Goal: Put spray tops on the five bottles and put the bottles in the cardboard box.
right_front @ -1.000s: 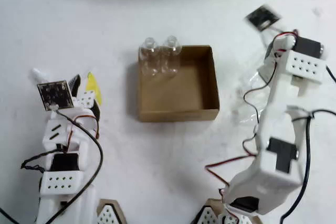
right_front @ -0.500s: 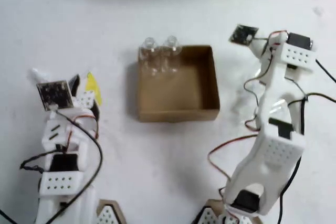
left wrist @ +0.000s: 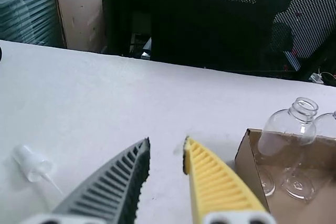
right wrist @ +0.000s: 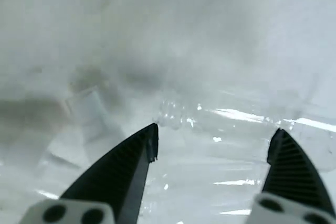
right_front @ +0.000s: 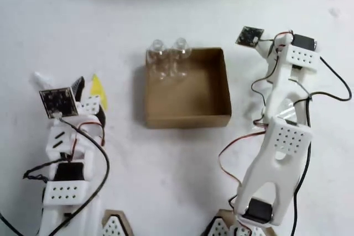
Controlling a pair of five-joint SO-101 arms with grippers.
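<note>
From above, an open brown cardboard box point(right_front: 191, 100) sits in the middle of the white table point(right_front: 166, 20). Two clear plastic bottles point(right_front: 159, 60), both without tops, stand upright side by side in its far left corner. The left gripper point(right_front: 88, 88) rests at the near left, well apart from the box, and a small white spray top point(right_front: 40, 77) lies on the table just to its left. The right arm stretches out on the right side over clear plastic bottles lying on the table.

In the left wrist view, the left gripper point(left wrist: 166, 153) has its grey and yellow fingers a narrow gap apart, holding nothing. The spray top point(left wrist: 31, 162) lies to the left of the grey finger, while the box point(left wrist: 245, 153) and bottles point(left wrist: 287, 129) are to the right.

In the right wrist view, the right gripper point(right wrist: 215, 135) has its black fingers spread wide above glossy clear plastic bottles lying on their sides.
</note>
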